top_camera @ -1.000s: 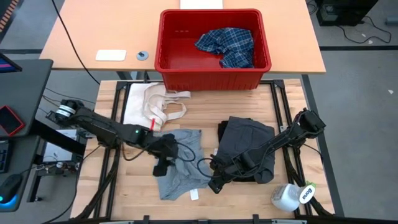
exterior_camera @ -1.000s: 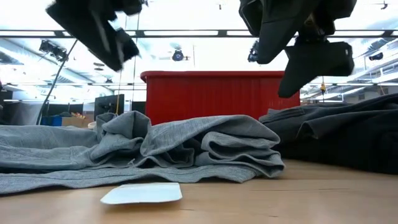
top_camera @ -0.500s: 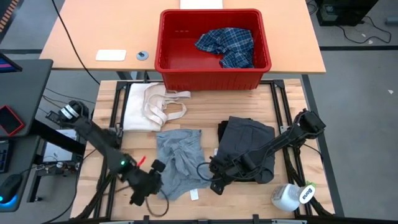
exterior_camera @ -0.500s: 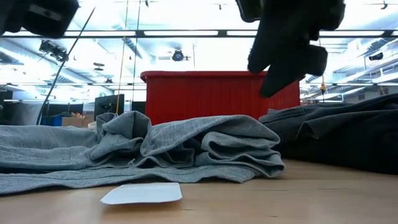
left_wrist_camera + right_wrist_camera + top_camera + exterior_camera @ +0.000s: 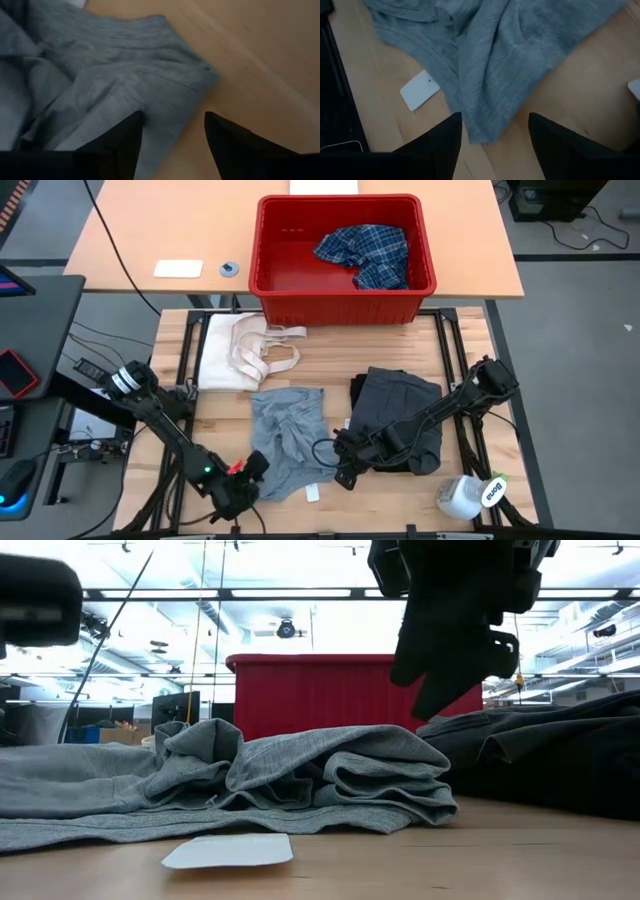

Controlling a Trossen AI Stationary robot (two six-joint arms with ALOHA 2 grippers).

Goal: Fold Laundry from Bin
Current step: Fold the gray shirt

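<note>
I have the light grey garment (image 5: 288, 440) lying crumpled on the wooden table (image 5: 400, 490), between my two arms, and it is not folded yet. My left gripper (image 5: 243, 485) is at the near left corner of this garment. In the left wrist view its fingers (image 5: 122, 142) stand wide apart over the hem and hold nothing. My right gripper (image 5: 342, 463) is at the near right edge of the same cloth, also spread wide and empty; in the right wrist view I see the grey fabric and a small white card (image 5: 420, 90) on the wood just beside it.

About the progress, I judge we are somewhere in the middle. The dark grey garment (image 5: 400, 415) lies to the right of the light grey one, under the right arm, and it looks like a rough flat stack, but I cannot tell how neat the fold is. The blue-and-white plaid shirt (image 5: 365, 252) is inside the red bin (image 5: 270, 285), which stands on the far table, so it has not been taken out. A large black garment I see in that same dark stack under the right arm.

A cream-white cloth with strap loops (image 5: 245, 350) lies at the far left of the table, and a white bottle (image 5: 468, 496) lies at the near right corner.

What is left, I think: to grasp the two near corners, spread the light grey piece, fold it, and then fetch the plaid shirt.
</note>
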